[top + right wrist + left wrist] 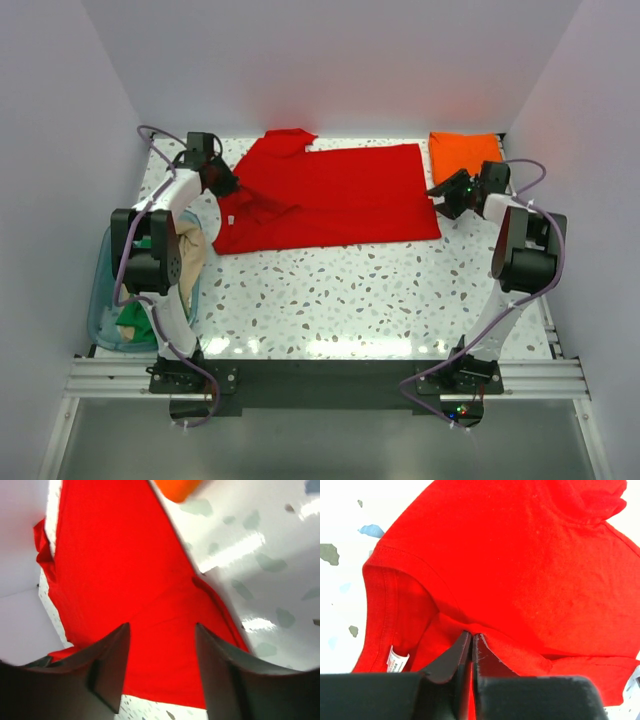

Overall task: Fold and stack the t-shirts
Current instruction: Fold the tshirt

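Observation:
A bright red t-shirt (330, 195) lies spread across the back of the speckled table, its collar end to the left and partly doubled over. My left gripper (218, 178) is at that left end. In the left wrist view (471, 636) its jaws stand pressed nearly together, pinching a fold of the red t-shirt (520, 570) beside the white neck label (397, 659). My right gripper (445, 195) hovers at the shirt's right edge. In the right wrist view (162, 627) it is open, with the red t-shirt's edge and bare table below. An orange t-shirt (462, 155) lies folded at the back right.
A clear bluish tub (105, 305) stands off the table's left edge, holding green cloth (135, 322) and tan cloth (192, 250). White walls close in the back and both sides. An aluminium rail (320, 378) runs along the near edge by the arm bases.

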Controlling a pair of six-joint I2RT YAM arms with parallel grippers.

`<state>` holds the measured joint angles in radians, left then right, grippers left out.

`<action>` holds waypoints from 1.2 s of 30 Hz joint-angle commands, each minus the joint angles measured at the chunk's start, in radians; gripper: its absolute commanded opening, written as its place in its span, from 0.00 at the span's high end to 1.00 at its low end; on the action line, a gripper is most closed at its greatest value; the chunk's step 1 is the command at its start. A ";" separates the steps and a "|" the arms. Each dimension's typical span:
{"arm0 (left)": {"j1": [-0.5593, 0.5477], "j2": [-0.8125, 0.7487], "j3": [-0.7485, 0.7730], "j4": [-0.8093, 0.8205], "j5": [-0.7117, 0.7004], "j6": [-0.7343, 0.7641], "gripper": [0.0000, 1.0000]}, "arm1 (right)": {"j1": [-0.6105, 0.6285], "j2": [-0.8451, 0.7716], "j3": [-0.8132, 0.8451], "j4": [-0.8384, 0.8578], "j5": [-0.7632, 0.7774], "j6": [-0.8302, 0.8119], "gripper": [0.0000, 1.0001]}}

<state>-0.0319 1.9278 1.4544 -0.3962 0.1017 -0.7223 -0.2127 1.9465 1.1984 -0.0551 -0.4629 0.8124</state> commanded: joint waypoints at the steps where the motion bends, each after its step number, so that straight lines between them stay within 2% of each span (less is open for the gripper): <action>1: 0.018 -0.001 0.014 0.068 0.004 -0.014 0.84 | -0.005 -0.032 0.070 -0.009 -0.025 -0.028 0.40; 2: 0.018 -0.001 0.015 0.072 0.003 -0.016 0.69 | -0.005 -0.044 0.069 -0.017 -0.019 -0.033 0.36; 4: 0.020 -0.006 0.023 0.072 -0.002 -0.019 0.52 | -0.004 -0.098 0.055 -0.060 0.006 -0.056 0.34; 5: 0.020 -0.015 0.026 0.072 -0.002 -0.019 0.38 | -0.004 -0.122 0.044 -0.075 0.039 -0.064 0.34; 8: 0.020 -0.045 0.017 0.063 -0.019 -0.020 0.31 | -0.001 -0.219 -0.040 -0.095 0.079 -0.087 0.34; 12: 0.007 -0.163 -0.064 0.019 -0.097 -0.049 0.31 | 0.001 -0.336 -0.180 -0.088 0.139 -0.096 0.39; 15: -0.013 -0.283 -0.243 0.010 -0.204 -0.106 0.31 | 0.009 -0.417 -0.316 -0.057 0.162 -0.091 0.44; 18: -0.054 -0.392 -0.371 0.003 -0.278 -0.167 0.32 | 0.010 -0.468 -0.387 -0.038 0.162 -0.091 0.46; 23: -0.144 -0.516 -0.482 -0.055 -0.442 -0.241 0.34 | 0.012 -0.489 -0.436 -0.026 0.164 -0.102 0.48; 30: -0.200 -0.549 -0.638 -0.035 -0.487 -0.318 0.42 | 0.012 -0.466 -0.454 -0.008 0.178 -0.093 0.50; 36: -0.200 -0.524 -0.687 0.026 -0.517 -0.316 0.46 | 0.013 -0.419 -0.448 0.024 0.171 -0.078 0.52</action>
<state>-0.2279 1.3960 0.7738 -0.4305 -0.3527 -1.0130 -0.2070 1.5074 0.7509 -0.0830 -0.3046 0.7330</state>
